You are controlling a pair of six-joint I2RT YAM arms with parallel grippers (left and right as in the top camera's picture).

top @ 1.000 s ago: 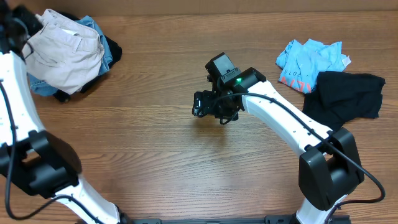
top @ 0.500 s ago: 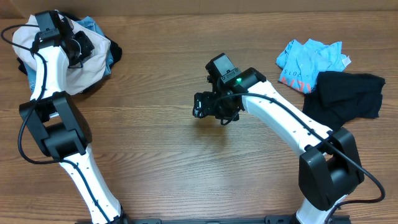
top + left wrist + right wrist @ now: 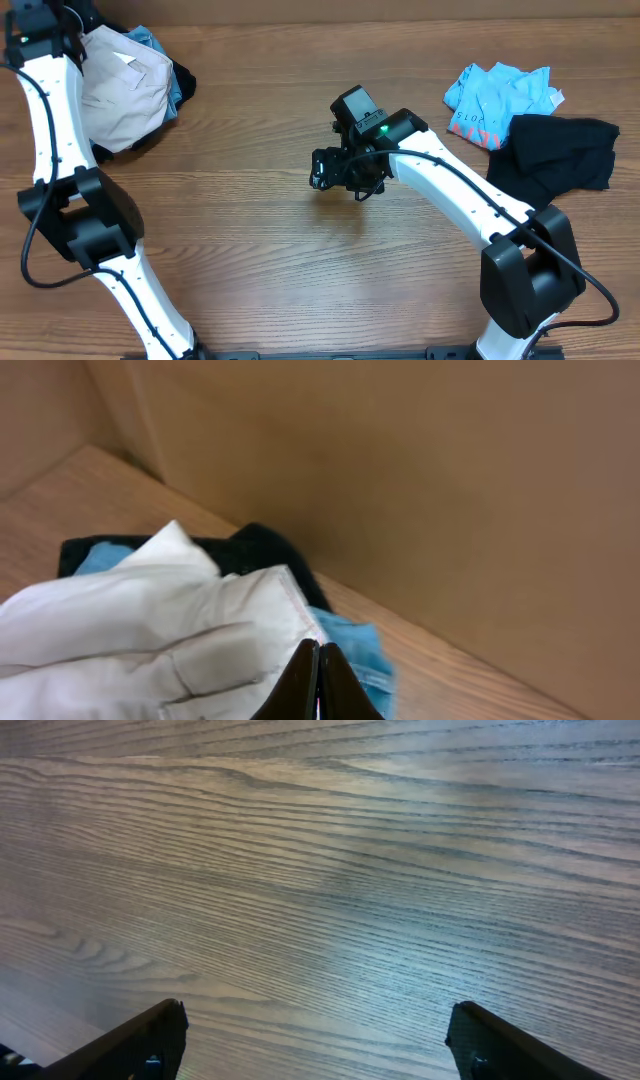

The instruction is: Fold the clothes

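left fingers: closed tight, tips meeting right at the stitched edge of the cream trousers; impossible to tell whether any cloth is pinched between them
left arm: stretched to the far left corner of the bench, wrist above the pile of clothes
cream trousers: crumpled heap on top of the pile at the far left corner, one side drawn up toward the left wrist
blue denim: poking out from under the trousers on the far side
black piece: under the same pile, showing at its right edge
right fingers: spread wide, holding nothing, over bare wood near the middle of the bench, well apart from every garment
light-blue tee: bunched at the far right, red print facing up, touching the black garment
black garment: lying loosely spread just on the near side of the tee
bench: brown wood grain, backed by a plain brown wall
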